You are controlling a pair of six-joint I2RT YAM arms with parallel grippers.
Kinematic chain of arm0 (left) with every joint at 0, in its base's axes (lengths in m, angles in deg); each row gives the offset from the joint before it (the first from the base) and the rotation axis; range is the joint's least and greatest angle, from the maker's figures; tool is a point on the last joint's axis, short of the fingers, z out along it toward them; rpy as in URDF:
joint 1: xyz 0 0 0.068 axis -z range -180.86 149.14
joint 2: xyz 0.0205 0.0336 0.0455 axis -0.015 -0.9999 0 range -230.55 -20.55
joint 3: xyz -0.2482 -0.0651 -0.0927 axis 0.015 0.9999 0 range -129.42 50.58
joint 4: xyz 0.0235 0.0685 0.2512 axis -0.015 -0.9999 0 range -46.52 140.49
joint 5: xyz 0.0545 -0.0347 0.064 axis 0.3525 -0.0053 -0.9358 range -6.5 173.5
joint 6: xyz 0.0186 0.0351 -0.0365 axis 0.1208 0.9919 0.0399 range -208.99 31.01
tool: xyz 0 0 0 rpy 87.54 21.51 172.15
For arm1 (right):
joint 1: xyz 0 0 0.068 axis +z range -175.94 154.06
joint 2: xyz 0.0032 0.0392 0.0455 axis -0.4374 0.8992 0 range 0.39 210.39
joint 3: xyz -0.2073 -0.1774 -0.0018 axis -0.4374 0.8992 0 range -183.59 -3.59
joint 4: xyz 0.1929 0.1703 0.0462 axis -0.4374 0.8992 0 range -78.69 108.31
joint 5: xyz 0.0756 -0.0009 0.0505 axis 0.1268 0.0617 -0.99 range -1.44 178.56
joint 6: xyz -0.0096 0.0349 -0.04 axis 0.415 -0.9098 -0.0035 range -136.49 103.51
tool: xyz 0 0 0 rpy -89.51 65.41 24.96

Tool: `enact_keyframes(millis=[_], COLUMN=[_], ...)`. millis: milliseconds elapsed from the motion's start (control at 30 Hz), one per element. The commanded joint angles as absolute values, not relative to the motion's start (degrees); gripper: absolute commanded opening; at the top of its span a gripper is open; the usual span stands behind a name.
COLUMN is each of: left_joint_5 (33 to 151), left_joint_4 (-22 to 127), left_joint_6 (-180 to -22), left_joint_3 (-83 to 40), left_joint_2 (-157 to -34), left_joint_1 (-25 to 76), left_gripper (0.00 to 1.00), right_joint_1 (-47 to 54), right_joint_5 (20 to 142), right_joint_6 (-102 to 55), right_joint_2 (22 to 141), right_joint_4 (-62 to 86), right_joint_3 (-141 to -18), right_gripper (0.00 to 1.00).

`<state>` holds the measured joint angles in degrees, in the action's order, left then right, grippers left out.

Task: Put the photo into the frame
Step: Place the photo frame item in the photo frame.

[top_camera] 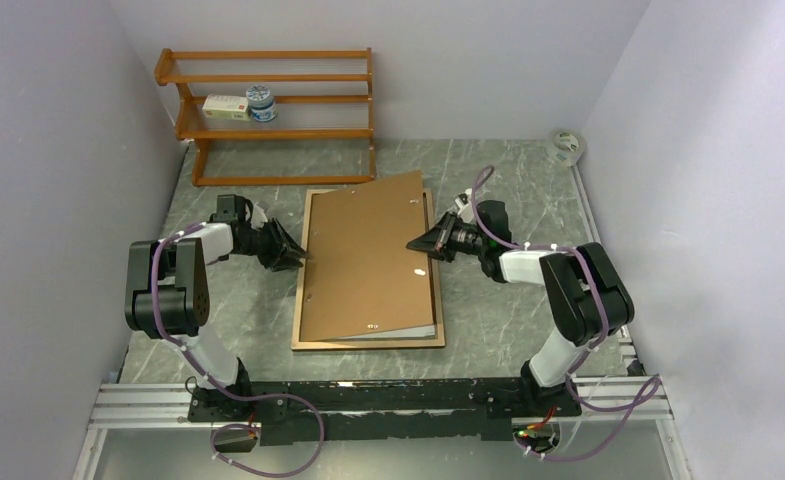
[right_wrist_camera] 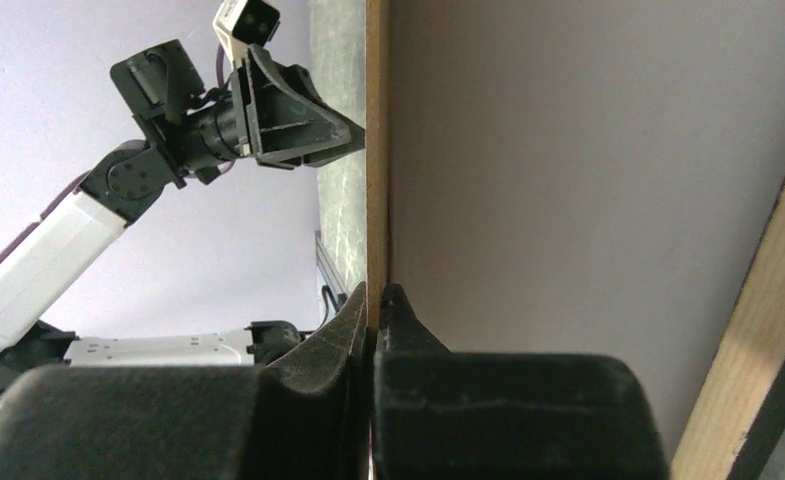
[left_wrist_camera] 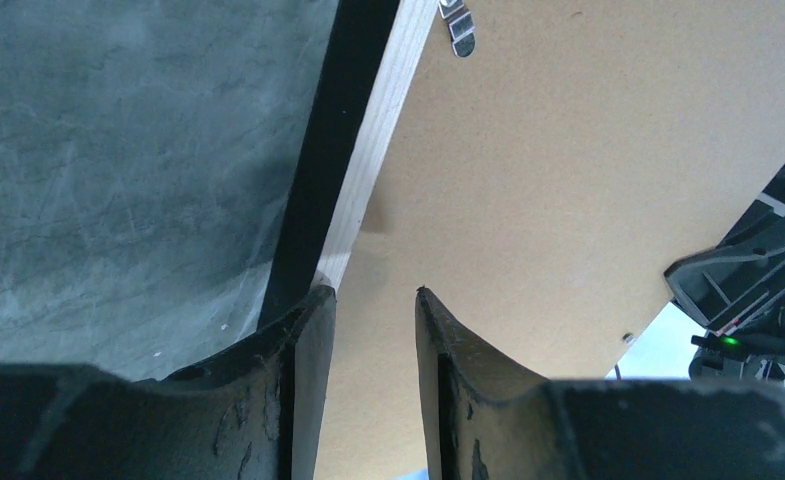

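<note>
Brown board point(right_wrist_camera: 376, 150), right end effector point(right_wrist_camera: 373, 292) pinching

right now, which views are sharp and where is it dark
top external: evenly lit and sharp across the backing board. left wrist: the left gripper looms dark and close, board bright, small shadow by the frame rail. right wrist: the right gripper is dark, the surface right of the board's edge dull and shaded.
</note>
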<state>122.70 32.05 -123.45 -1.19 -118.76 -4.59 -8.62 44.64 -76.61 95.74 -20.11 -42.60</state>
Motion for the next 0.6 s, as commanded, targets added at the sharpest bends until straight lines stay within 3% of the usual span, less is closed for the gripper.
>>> enact_keyframes(millis=[0,67,133,300,567], left_joint_5=[124.4,126.2,126.4,124.0,122.7], left_joint_4=[31.8,32.2,32.1,29.5,28.2], left_joint_6=[-122.8,-124.0,-125.0,-124.1,-124.0], left_joint_3=[-2.7,-3.0,-3.5,-5.2,-6.3], left_joint_2=[-119.0,-119.1,-118.9,-118.3,-116.7], left_joint_1=[-4.5,-4.5,-4.5,-4.5,-4.6], left_gripper=[0.41,0.40,0.40,0.42,0.50], right_joint_1=[-7.4,-7.2,-7.1,-7.1,-7.1], right_joint_5=[45.5,46.4,47.6,50.4,53.9], right_joint_6=[-76.6,-76.3,-75.2,-72.0,-67.1], right_joint_2=[96.9,97.1,96.8,95.7,93.1], right_joint_4=[-24.5,-23.3,-20.4,-11.8,2.3], right_joint_3=[-42.4,-42.0,-42.2,-44.0,-47.4], right_gripper=[0.00,0.00,0.06,0.43,0.78])
